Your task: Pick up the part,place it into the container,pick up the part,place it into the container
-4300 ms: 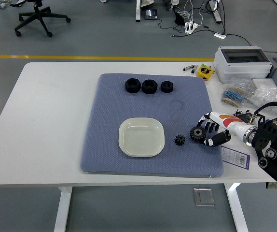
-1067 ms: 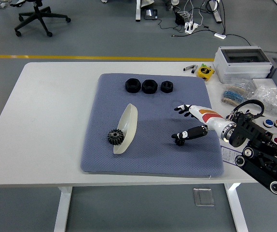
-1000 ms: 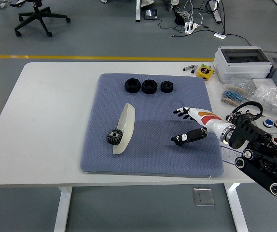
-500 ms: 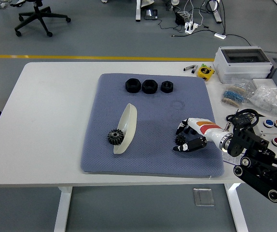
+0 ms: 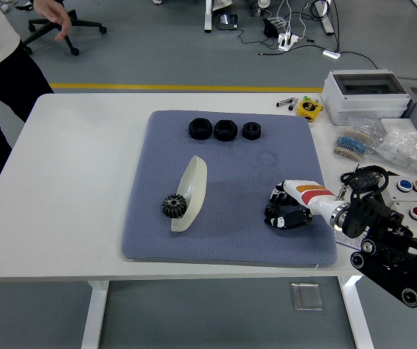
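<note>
Head view: right hand (image 5: 287, 209) curled (tight) around small gear (image 5: 272, 212).

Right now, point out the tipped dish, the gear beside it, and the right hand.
tipped dish (image 5: 192, 190), head view, on its cream underside.
gear (image 5: 172, 206), head view, on its toothed face.
right hand (image 5: 287, 211), head view, on the curled fingers.

Bright, even light falls from overhead, so the glossy white table (image 5: 78, 182) shows no harsh glare and only a faint sheen. Shadows are soft and short: a dim patch lies on the blue-grey textured mat (image 5: 230, 185) just beside the tilted cream dish (image 5: 189, 193). Focus is crisp at the mat; straight lines bow slightly toward the table's corners.
</note>
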Robot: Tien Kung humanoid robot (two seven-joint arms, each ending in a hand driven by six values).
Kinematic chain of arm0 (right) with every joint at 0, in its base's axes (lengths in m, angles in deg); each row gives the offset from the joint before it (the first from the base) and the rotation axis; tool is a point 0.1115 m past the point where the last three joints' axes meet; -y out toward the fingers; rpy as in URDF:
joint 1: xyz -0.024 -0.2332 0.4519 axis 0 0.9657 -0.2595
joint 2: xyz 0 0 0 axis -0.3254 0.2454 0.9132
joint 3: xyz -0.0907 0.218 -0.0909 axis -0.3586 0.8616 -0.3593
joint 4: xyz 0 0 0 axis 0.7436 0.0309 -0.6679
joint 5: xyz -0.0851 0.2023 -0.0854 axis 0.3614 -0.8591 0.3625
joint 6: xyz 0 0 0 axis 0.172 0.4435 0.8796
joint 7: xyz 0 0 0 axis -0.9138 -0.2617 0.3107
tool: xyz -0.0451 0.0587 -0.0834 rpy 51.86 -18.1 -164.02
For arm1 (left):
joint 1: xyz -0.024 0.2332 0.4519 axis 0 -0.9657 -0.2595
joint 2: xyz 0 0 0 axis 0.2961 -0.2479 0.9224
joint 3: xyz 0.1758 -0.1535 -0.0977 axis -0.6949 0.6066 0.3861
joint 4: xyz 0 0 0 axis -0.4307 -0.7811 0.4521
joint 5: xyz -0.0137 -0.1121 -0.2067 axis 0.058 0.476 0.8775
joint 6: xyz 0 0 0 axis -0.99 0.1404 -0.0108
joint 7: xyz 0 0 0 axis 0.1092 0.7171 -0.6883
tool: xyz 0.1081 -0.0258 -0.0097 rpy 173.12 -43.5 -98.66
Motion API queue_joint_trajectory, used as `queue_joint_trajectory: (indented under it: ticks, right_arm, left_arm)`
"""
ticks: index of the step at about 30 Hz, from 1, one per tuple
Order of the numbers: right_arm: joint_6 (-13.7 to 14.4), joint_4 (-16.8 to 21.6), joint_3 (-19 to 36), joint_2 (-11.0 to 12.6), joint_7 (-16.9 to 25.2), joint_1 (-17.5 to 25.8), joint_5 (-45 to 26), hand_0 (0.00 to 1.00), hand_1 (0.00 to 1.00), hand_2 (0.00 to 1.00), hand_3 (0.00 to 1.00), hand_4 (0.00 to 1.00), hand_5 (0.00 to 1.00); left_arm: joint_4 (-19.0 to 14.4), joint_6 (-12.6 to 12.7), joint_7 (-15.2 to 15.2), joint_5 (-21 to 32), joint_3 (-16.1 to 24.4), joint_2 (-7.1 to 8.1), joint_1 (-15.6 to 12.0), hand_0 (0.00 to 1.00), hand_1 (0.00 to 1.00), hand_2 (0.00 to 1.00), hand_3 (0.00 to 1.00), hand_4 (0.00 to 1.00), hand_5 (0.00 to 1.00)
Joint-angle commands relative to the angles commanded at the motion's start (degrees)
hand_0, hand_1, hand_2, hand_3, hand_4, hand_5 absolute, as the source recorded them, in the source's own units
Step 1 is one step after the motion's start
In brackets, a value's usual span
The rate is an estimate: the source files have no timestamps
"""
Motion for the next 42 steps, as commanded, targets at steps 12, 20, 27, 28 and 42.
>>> queue_joint_trajectory:
  ticks: [12, 20, 27, 28, 42]
  right_arm:
    - [-0.8, 0.2, 0.4, 0.3, -0.3, 0.2, 0.5, 0.160, 0.314, 0.424, 0.471, 0.749, 0.418]
    - [-0.6, 0.7, 1.0, 0.7, -0.2, 0.1, 0.2, 0.095, 0.270, 0.396, 0.465, 0.747, 0.428]
    - [-0.3, 1.5, 2.0, 1.4, -0.1, 0.1, -0.1, 0.082, 0.251, 0.384, 0.465, 0.706, 0.427]
    - [-0.3, 1.6, 2.3, 1.5, -0.1, 0.0, -0.1, 0.082, 0.251, 0.384, 0.465, 0.706, 0.427]
    - [0.7, 4.3, 6.7, 3.3, -0.5, -0.8, 0.7, 0.080, 0.250, 0.383, 0.469, 0.688, 0.416]
  left_arm:
    - [0.0, 0.0, -0.1, -0.4, 0.2, 0.00, -0.2, 0.826, 0.816, 0.844, 0.579, 0.502, 0.711]
    - [0.0, -0.1, -0.1, -0.2, -0.1, 0.00, -0.1, 0.826, 0.815, 0.844, 0.578, 0.503, 0.713]
    - [0.0, -0.1, -0.1, 0.1, -0.2, 0.00, 0.0, 0.826, 0.815, 0.845, 0.578, 0.502, 0.712]
    - [0.0, -0.1, -0.1, 0.1, -0.2, 0.00, 0.0, 0.826, 0.815, 0.845, 0.578, 0.502, 0.712]
    - [0.0, -0.3, 0.0, 0.5, -0.5, 0.00, 0.0, 0.826, 0.813, 0.845, 0.578, 0.502, 0.711]
